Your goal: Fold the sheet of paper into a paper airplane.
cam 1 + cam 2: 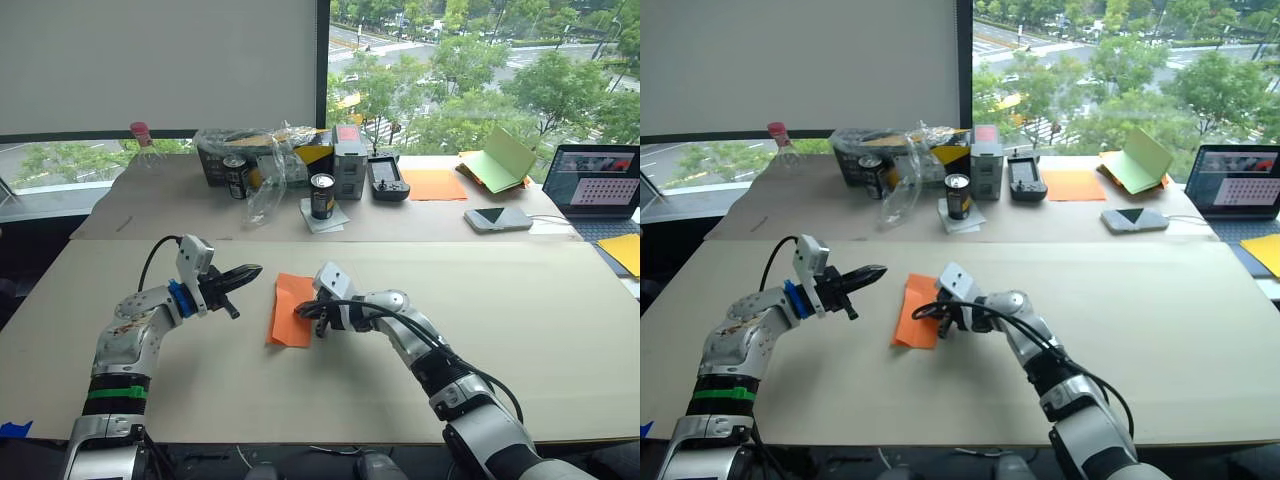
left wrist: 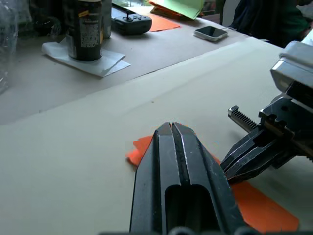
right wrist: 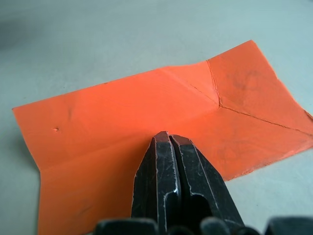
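Note:
The sheet of paper (image 1: 288,308) lies flat on the near table as a bright orange, folded strip with crease lines (image 3: 122,112). My right gripper (image 1: 302,313) is shut, its tips resting on the sheet near its right edge, over a crease in the right wrist view (image 3: 168,138). My left gripper (image 1: 254,270) is shut and hovers just left of the sheet's far corner, apart from it, holding nothing. The left wrist view shows its closed tips (image 2: 171,126) above the orange sheet (image 2: 259,208), with the right gripper (image 2: 230,166) beside them.
The far table holds two dark cans (image 1: 321,196), a clear plastic bag (image 1: 265,170), a box (image 1: 349,160), a black controller (image 1: 387,180), a paler orange sheet (image 1: 434,184), a green booklet (image 1: 500,158), a phone (image 1: 498,217) and a laptop (image 1: 603,182).

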Robot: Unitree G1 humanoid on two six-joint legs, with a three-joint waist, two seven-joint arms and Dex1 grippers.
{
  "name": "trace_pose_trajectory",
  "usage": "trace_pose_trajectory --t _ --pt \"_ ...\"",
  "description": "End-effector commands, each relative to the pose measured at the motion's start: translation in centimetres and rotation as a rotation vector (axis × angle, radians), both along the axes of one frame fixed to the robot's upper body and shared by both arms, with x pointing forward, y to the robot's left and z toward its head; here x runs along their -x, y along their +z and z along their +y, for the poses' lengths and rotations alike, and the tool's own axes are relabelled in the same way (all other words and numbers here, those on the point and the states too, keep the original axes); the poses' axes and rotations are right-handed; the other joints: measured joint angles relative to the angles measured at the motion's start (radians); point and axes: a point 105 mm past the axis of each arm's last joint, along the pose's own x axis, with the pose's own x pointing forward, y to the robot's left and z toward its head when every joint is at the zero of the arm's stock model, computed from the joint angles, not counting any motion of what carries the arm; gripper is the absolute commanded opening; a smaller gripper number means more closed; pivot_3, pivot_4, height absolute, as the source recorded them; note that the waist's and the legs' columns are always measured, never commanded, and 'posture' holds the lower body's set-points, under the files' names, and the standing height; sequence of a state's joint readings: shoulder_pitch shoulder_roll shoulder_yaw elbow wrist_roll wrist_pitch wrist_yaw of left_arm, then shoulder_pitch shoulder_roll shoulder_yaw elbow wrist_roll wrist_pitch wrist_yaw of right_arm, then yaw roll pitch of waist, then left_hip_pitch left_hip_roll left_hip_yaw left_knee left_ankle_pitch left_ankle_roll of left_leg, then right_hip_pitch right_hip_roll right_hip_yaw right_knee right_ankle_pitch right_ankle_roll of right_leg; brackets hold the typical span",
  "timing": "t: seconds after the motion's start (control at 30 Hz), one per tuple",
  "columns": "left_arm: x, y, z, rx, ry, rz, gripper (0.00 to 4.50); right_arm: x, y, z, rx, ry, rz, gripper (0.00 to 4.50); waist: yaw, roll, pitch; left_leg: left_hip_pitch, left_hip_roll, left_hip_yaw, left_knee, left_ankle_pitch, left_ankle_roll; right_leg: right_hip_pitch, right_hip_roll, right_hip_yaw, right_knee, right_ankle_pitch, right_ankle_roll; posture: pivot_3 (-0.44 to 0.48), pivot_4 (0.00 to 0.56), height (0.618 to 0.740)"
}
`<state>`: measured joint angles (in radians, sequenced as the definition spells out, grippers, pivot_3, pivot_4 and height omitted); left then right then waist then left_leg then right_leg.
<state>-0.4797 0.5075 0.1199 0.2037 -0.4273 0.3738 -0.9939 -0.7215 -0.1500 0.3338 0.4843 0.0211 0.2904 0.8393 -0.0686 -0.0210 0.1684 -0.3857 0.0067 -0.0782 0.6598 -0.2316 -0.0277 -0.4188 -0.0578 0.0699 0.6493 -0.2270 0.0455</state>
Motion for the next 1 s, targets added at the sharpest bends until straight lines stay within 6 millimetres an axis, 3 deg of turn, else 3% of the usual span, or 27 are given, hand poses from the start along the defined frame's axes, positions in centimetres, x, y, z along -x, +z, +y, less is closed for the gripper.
trace_pose_trajectory --t 0.03,0.2,0.37,0.67,1.0 --pt "0.1 -0.3 -2.0 -0.072 -0.080 -0.022 0.00 0.3 -2.0 -0.8 0.065 -0.032 0.052 0.06 0.000 0.000 0.000 0.000 0.000 0.000 0.000 0.000 0.000 0.000 0.000 0.000 0.000 0.000 0.000 0.000 0.150 0.732" --pt "0.2 -4.2 -2.6 -0.337 -0.116 -0.026 0.00 -0.5 -2.2 -2.4 0.030 -0.181 0.109 0.06 0.001 0.000 0.000 0.000 0.000 0.000 0.000 0.000 0.000 0.000 0.000 0.000 0.000 0.000 0.000 0.000 0.150 0.732" --pt "0.9 -6.1 -2.3 -0.395 -0.141 0.004 0.00 -0.8 -1.5 -3.7 -0.022 -0.252 0.124 0.06 0.013 0.000 0.000 -0.001 0.000 0.000 0.000 0.000 0.000 0.000 0.000 0.000 0.000 0.000 0.000 0.000 0.150 0.732" --pt "1.5 -7.1 -3.3 -0.367 -0.132 0.030 0.00 -2.0 -1.2 -3.6 -0.004 -0.289 0.066 0.06 0.021 0.000 -0.001 0.000 0.000 0.000 0.000 0.000 0.000 0.001 0.000 0.000 -0.001 0.000 0.000 0.000 0.150 0.732" --pt "1.9 -7.6 -3.1 -0.367 -0.113 0.052 0.00 -6.4 0.8 -4.4 -0.012 -0.395 -0.069 0.06 0.020 0.000 -0.001 0.000 0.000 0.000 0.000 0.000 0.000 0.001 0.000 0.000 -0.001 0.000 0.000 0.000 0.150 0.732"
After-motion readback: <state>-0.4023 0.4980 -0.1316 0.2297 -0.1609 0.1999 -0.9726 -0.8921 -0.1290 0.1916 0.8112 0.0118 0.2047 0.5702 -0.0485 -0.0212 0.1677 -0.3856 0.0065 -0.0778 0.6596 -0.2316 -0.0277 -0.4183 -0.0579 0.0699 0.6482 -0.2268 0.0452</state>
